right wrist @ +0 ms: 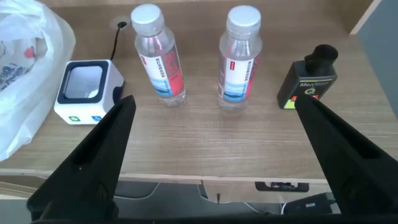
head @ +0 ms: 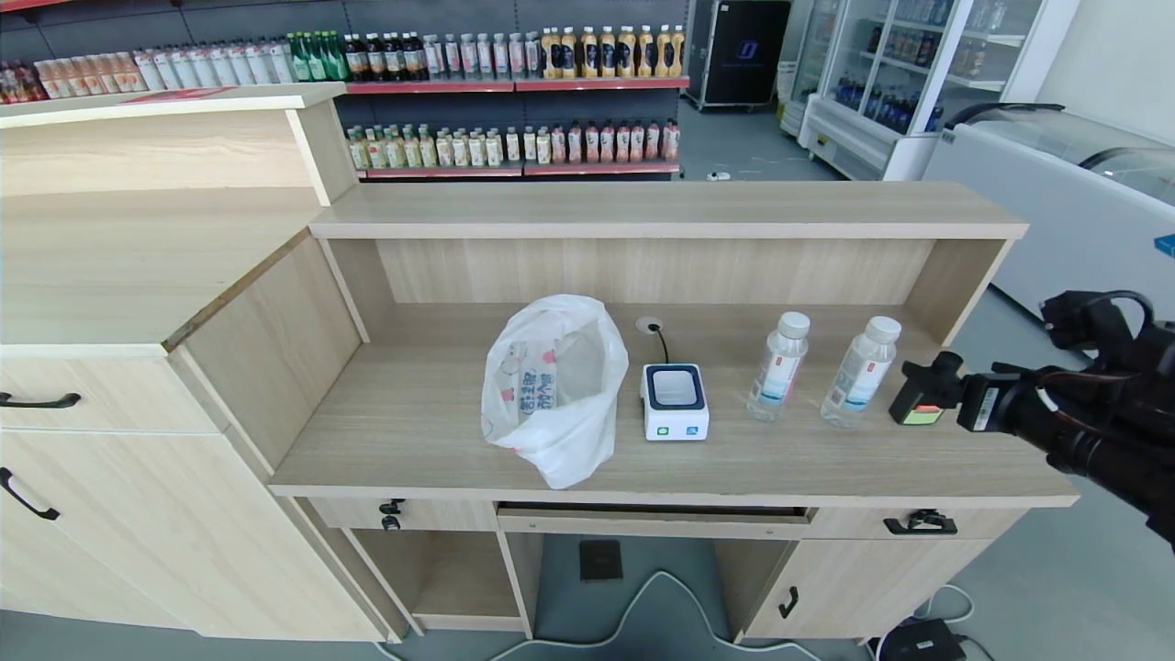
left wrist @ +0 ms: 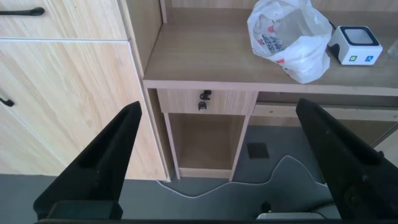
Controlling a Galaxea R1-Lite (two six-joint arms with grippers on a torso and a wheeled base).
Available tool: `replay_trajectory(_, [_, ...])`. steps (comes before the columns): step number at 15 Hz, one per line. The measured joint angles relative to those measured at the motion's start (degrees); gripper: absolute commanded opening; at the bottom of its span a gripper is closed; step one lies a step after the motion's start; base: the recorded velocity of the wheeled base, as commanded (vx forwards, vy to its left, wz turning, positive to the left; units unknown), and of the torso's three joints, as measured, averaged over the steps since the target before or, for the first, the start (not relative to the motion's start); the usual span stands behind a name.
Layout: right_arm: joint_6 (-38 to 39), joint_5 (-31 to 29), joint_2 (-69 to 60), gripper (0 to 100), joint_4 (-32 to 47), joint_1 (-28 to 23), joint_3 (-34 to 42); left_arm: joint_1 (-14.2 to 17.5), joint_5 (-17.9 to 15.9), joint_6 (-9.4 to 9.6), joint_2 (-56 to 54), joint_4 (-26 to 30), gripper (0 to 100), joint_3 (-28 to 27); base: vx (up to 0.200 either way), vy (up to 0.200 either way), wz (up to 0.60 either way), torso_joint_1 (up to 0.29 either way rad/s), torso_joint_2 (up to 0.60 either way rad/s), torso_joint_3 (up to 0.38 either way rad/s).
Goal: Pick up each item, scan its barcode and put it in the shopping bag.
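A white plastic shopping bag (head: 555, 390) stands open on the wooden counter (head: 413, 431). Beside it sits a small white barcode scanner (head: 675, 401). To the right stand two clear water bottles (head: 778, 365) (head: 860, 372) and a small black bottle (head: 925, 393) with a coloured label. My right gripper (right wrist: 214, 102) is open in front of the counter, facing the water bottles (right wrist: 158, 59) (right wrist: 239, 59) and the black bottle (right wrist: 308, 78), with nothing held. My left gripper (left wrist: 219, 104) is open and empty, low and in front of the counter's left end, with the bag (left wrist: 289, 37) beyond it.
The counter has a raised back ledge (head: 670, 207) and side walls. A taller cabinet (head: 138, 275) stands to the left. Drawers and a locked compartment (left wrist: 205, 99) lie under the counter. Shelves of drinks (head: 514, 55) and fridges (head: 900, 83) stand behind.
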Motion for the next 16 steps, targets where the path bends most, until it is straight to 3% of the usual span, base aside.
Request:
replay_trajectory(4, [-0.93,0.46,12.17,100,-9.03,0.0,-0.52,0.0,0.0,-0.02,0.0,0.0,100,0.0,0.0,0.0,0.0,0.0,0.0,0.0])
replay_trajectory(8, [-3.12,0.22,22.88,100,-14.64,0.44,-7.06,0.0,0.0,-0.04,0.0,0.0,100,0.0,0.0,0.0,0.0,0.0,0.0,0.0])
replay_trajectory(16, [-3.0,0.55,33.44,100,-10.24,5.78,-26.21,0.0,0.0,0.02,0.0,0.0,100,0.0,0.0,0.0,0.0,0.0,0.0,0.0])
